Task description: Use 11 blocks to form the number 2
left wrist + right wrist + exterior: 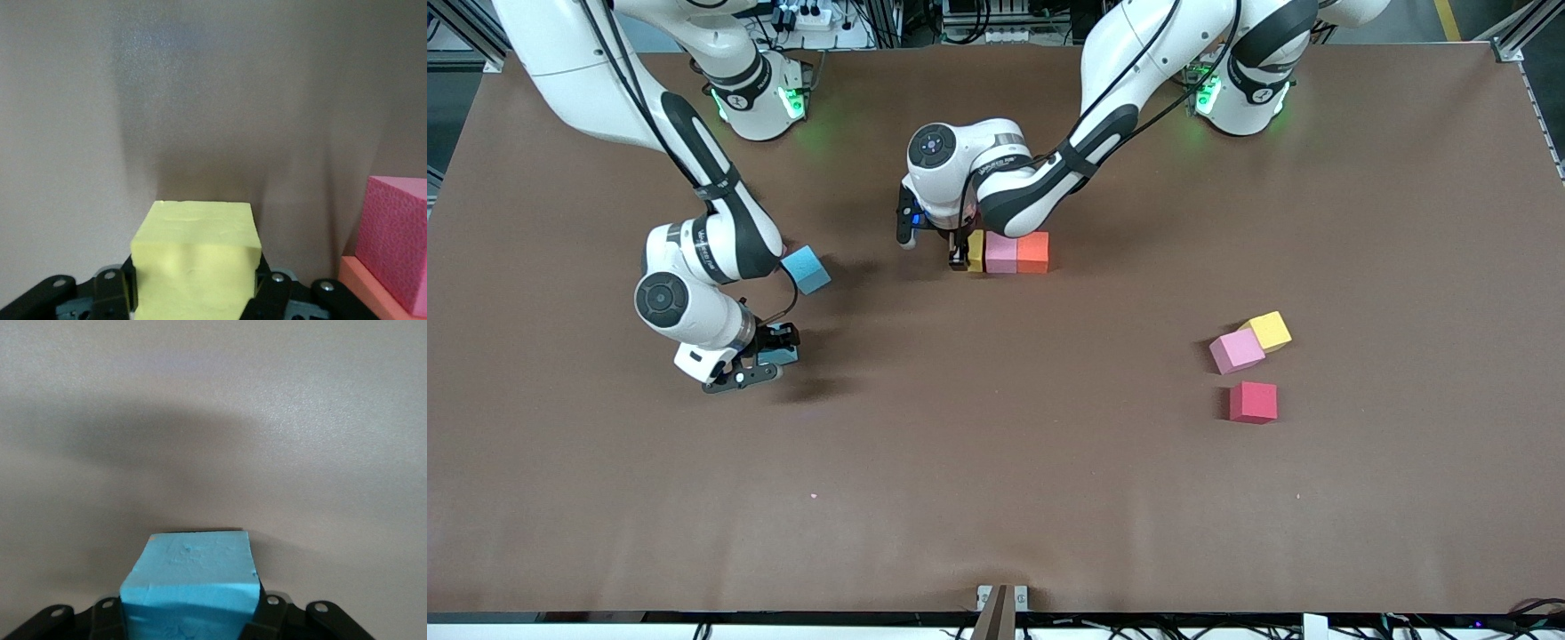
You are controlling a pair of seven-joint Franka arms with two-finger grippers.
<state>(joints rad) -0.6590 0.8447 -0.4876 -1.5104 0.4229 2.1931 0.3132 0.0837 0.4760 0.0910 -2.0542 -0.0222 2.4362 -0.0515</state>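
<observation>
My left gripper (964, 252) is shut on a yellow cube (976, 251), held down at the table against a pink cube (1001, 252), with an orange cube (1032, 252) beside that, the three in a row. In the left wrist view the yellow cube (195, 257) sits between the fingers (272, 293), with the pink (397, 240) and orange (363, 287) cubes alongside. My right gripper (776, 357) is shut on a light blue cube (788, 356), low over the table toward the right arm's end; the right wrist view shows this cube (192, 583).
A second light blue cube (807, 269) lies on the table beside the right forearm. Toward the left arm's end lie a pink cube (1236, 352) touching a yellow cube (1270, 331), and a red cube (1253, 402) nearer the camera.
</observation>
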